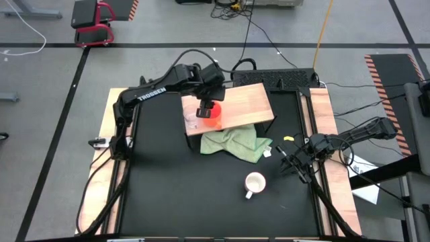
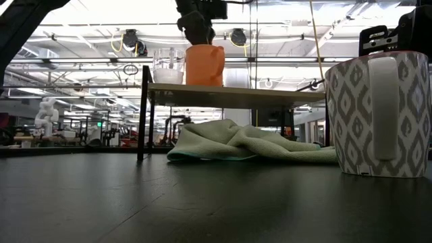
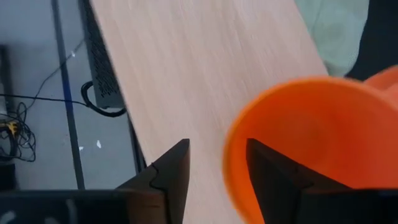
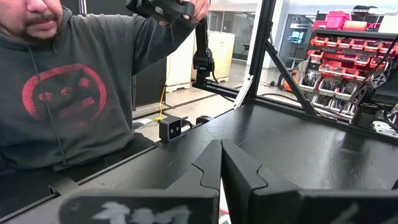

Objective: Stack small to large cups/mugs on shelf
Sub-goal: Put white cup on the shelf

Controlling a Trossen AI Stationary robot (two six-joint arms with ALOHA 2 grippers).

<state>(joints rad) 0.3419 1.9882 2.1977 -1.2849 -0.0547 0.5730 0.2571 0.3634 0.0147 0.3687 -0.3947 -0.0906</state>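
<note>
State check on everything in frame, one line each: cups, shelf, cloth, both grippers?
glass cup: upright on the shelf, beside the orange mug.
orange mug: upright on the shelf, rim between open fingers.
white mug: upright on the table, not yet shelved.
shelf: raised on legs, holds two vessels.
green cloth: crumpled, partly under the shelf.
left gripper: open over the orange mug.
right gripper: shut, idle at the table's right.

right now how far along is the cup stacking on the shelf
Done: the clear glass cup and orange mug stand side by side on the shelf. In hand: nothing; the left hand is open above the orange mug. Left: the white mug, on the table.
</note>
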